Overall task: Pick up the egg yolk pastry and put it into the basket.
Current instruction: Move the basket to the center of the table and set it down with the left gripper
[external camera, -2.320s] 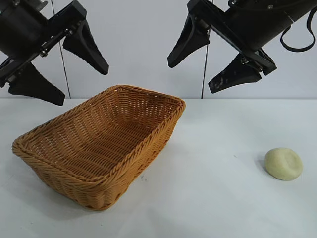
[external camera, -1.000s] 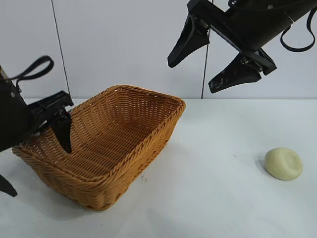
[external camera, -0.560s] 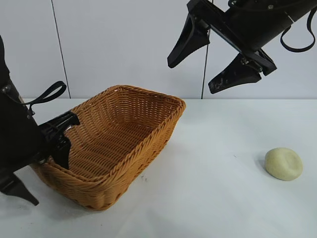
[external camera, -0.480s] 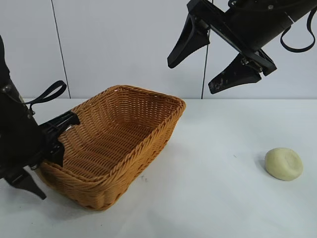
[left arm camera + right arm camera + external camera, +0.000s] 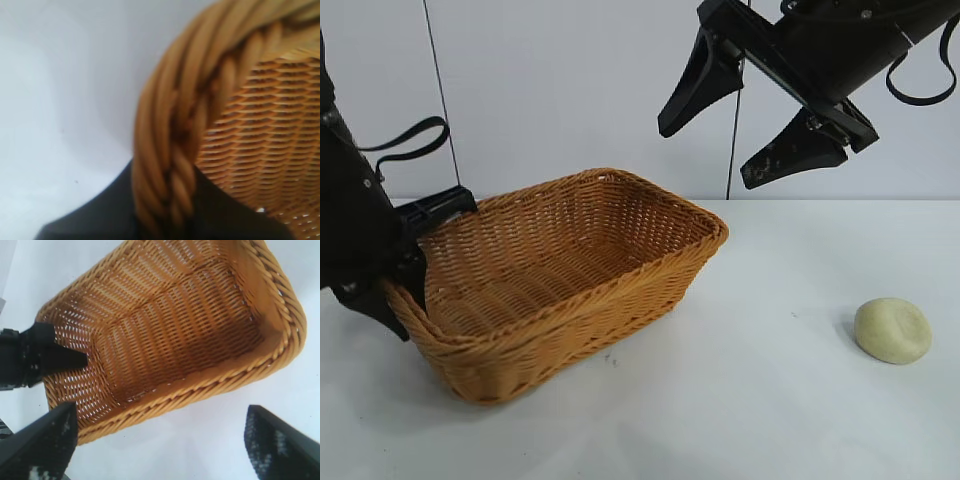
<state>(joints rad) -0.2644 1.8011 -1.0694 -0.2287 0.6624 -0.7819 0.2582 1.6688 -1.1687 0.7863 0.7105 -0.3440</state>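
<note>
The left gripper (image 5: 405,275) is clamped on the braided rim at the left end of the large orange-brown woven wicker basket (image 5: 570,270) (one finger inside, one outside). The right gripper (image 5: 750,115) hangs high above the white table (image 5: 750,400), fingers spread wide and empty. The small pale cream-yellow dome-shaped egg yolk pastry (image 5: 892,330) lies on the table, well right of the basket.
</note>
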